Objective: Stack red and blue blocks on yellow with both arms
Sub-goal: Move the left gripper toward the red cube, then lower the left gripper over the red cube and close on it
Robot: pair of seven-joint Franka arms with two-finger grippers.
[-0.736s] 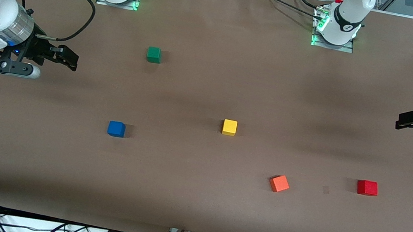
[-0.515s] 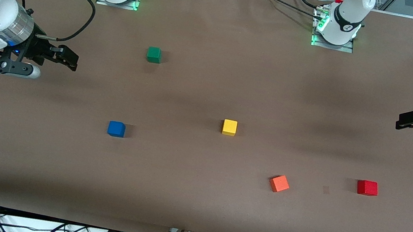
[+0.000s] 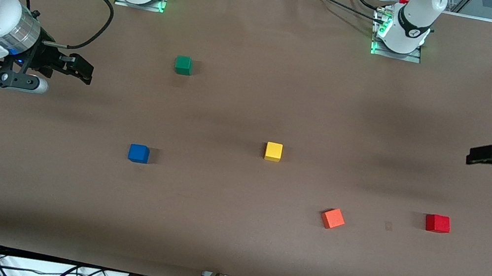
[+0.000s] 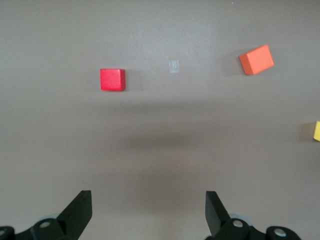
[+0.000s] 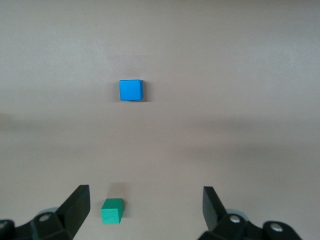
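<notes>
The yellow cube (image 3: 273,151) sits mid-table; its edge shows in the left wrist view (image 4: 317,131). The blue cube (image 3: 138,153) lies toward the right arm's end, also in the right wrist view (image 5: 131,90). The red cube (image 3: 437,223) lies toward the left arm's end, also in the left wrist view (image 4: 112,80). My left gripper (image 3: 474,156) hangs open and empty in the air over the table's left-arm end; its fingers show in its wrist view (image 4: 148,212). My right gripper (image 3: 84,71) hangs open and empty in the air over the right-arm end (image 5: 145,207).
A green cube (image 3: 183,65) lies farther from the front camera than the blue cube and shows in the right wrist view (image 5: 112,210). An orange cube (image 3: 333,218) lies between yellow and red, nearer the front camera, and shows in the left wrist view (image 4: 256,59).
My left gripper has shifted slightly toward the front camera and toward the table's middle. The right arm and all cubes have not moved.
</notes>
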